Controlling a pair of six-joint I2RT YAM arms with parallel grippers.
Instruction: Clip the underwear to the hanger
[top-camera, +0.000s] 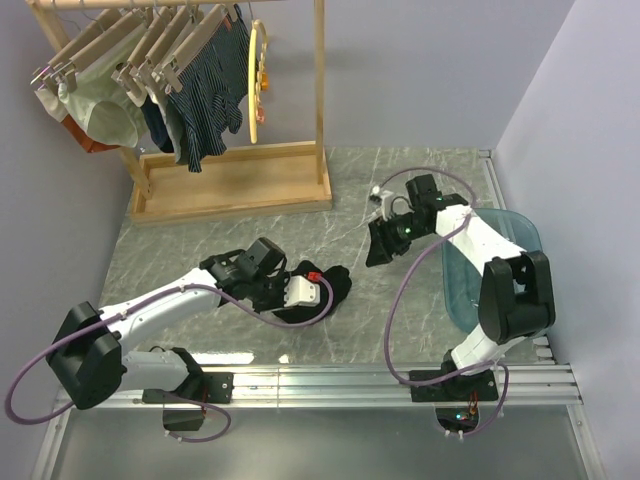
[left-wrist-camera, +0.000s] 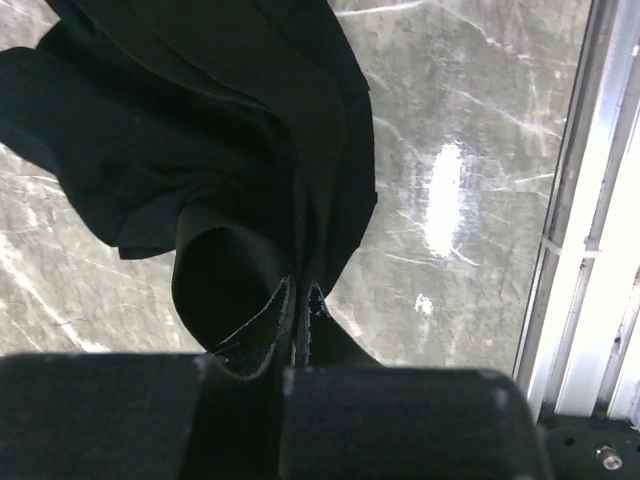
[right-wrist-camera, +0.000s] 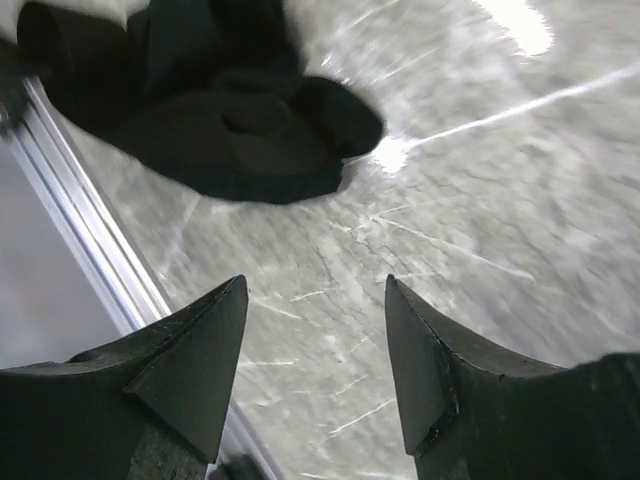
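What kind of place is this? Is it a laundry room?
Probably a robot test bench set up like a laundry corner. The left arm and right arm are bolted to a metal rail, a wooden rack holds hanging clothes, and black underwear lies on the table.

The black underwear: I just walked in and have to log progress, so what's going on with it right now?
The left gripper is shut on a fold of the black underwear, which lies bunched on the marble table. The right gripper is open and holds nothing, hovering above the table a little apart from the fabric. The yellow hanger hangs on the wooden rack at the back, and the underwear is not yet clipped to it.
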